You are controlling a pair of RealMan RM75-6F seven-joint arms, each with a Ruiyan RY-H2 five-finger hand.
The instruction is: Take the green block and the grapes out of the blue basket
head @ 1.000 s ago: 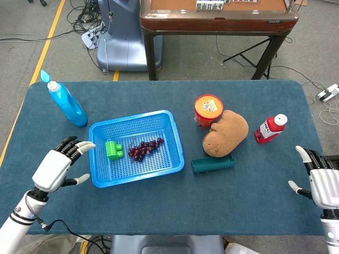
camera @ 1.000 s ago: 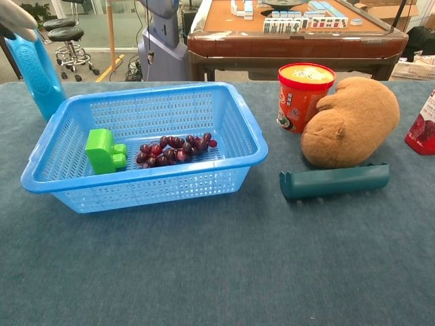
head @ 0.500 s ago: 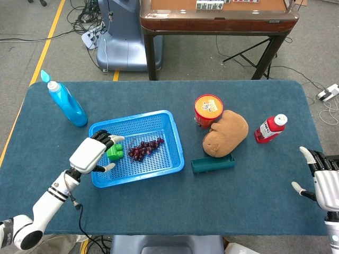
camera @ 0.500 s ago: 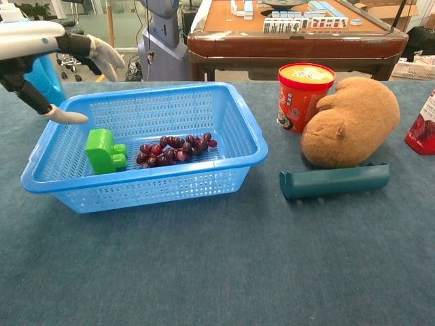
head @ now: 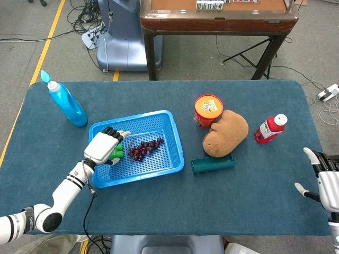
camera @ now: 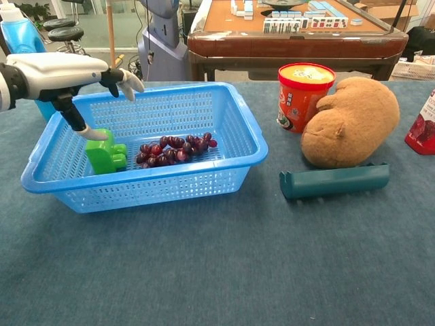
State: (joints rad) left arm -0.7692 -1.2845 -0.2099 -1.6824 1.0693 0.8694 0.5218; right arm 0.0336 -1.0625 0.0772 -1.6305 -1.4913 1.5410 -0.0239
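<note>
Your left hand [camera: 64,71] hovers over the basket [camera: 224,115], fingers apart and holding nothing, thumb tip touching or just above the top of the block [camera: 103,151]. That placement reads as a setup for a pinch from above, which suits a block that stands upright near the basket's left wall. The grapes [camera: 173,149] lie just beside the block, toward the basket's middle (their near end may be touching it; I cannot tell). Both things are in the basket, nothing lifted yet. The grapes are close on the block's right, so your fingers have more room on the wall side. Bare table lies in front of the basket for setting things down. Your right hand [head: 326,180] is open at the table's far right edge, well apart from everything.
</note>
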